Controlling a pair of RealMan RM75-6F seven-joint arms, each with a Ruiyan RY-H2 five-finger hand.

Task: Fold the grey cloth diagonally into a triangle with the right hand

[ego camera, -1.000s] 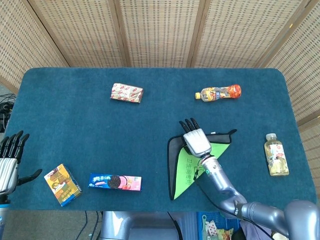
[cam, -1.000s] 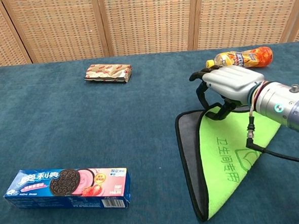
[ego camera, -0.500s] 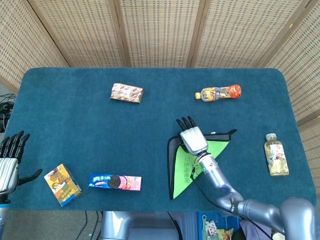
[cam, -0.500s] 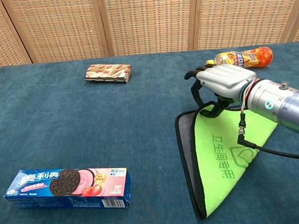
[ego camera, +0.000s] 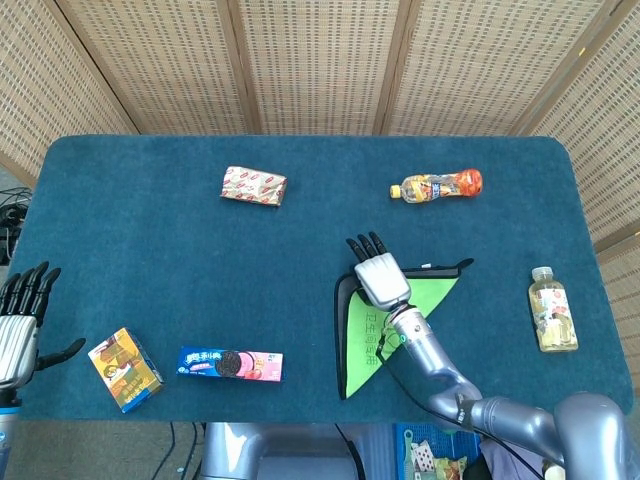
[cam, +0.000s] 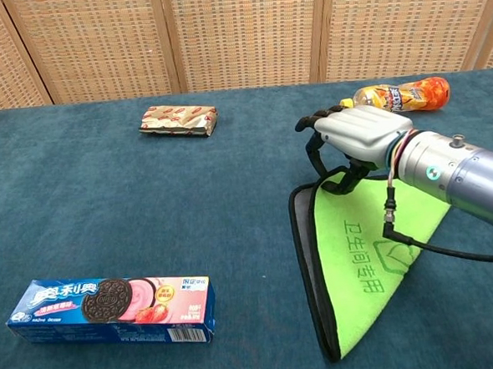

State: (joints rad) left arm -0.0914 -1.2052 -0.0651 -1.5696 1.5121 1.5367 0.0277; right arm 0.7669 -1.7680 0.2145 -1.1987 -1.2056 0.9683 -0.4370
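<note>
The cloth (ego camera: 366, 342) lies folded into a triangle right of the table's middle, green side up with a grey edge along its left side; in the chest view the cloth's far left corner is lifted at my right hand's fingers. My right hand (ego camera: 378, 275) hangs over the cloth's far left corner with its fingers apart and bent downward, and the cloth's corner is held between them. From the chest, the right hand (cam: 354, 133) sits just above that corner. My left hand (ego camera: 20, 318) stays at the table's near left edge, fingers spread and holding nothing.
A snack packet (ego camera: 253, 186) lies far left of centre. An orange drink bottle (ego camera: 437, 186) lies on its side at the far right. A pale bottle (ego camera: 551, 310) rests near the right edge. A cookie box (ego camera: 230, 364) and a yellow carton (ego camera: 125, 370) sit near the front left.
My right hand has slid left and a little farther away over the cloth's far corner. The green face has moved left with it. The left hand has not moved.
</note>
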